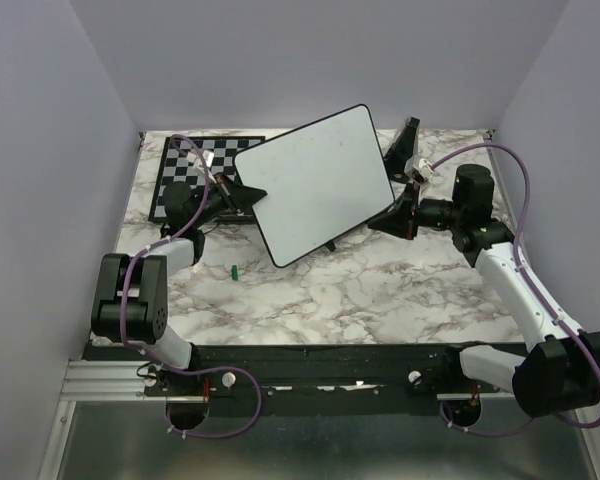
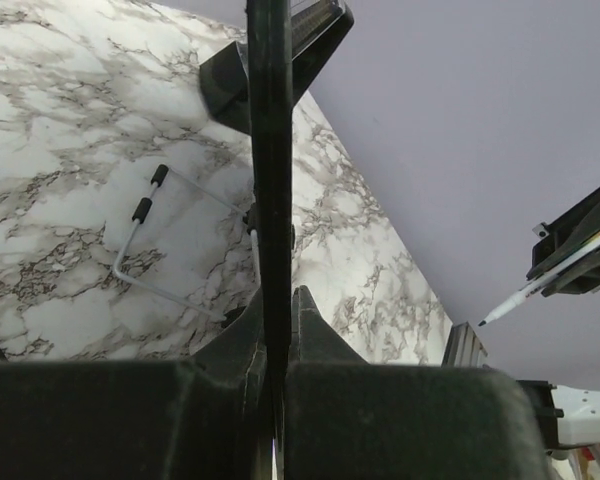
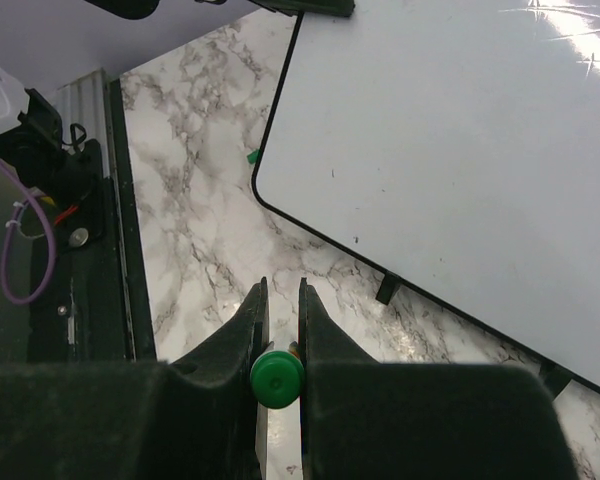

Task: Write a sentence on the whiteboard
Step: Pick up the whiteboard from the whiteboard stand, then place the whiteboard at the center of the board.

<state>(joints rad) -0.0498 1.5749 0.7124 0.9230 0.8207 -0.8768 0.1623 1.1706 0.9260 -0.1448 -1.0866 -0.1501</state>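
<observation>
Whiteboard (image 1: pixel 320 180): plain white face, thin blk rim, rounded corners, tilted over desk (image 1: pixel 380 290). L hand (image 2: pixel 277 300) pinches its edge; R hand (image 3: pixel 280 292) pinches green-ended marker (image 3: pixel 277 378).

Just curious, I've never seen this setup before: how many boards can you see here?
2. The whiteboard stands tilted mid-table; the chessboard lies flat at the far left, partly hidden behind it.

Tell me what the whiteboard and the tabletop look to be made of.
Whiteboard: smooth, glossy white panel, probably coated steel or melamine, given the bright glare streaks in the right wrist view; thin black rim, likely plastic. Tabletop: white with grey veining, marble-look; whether real stone or printed laminate cannot be told.
</observation>
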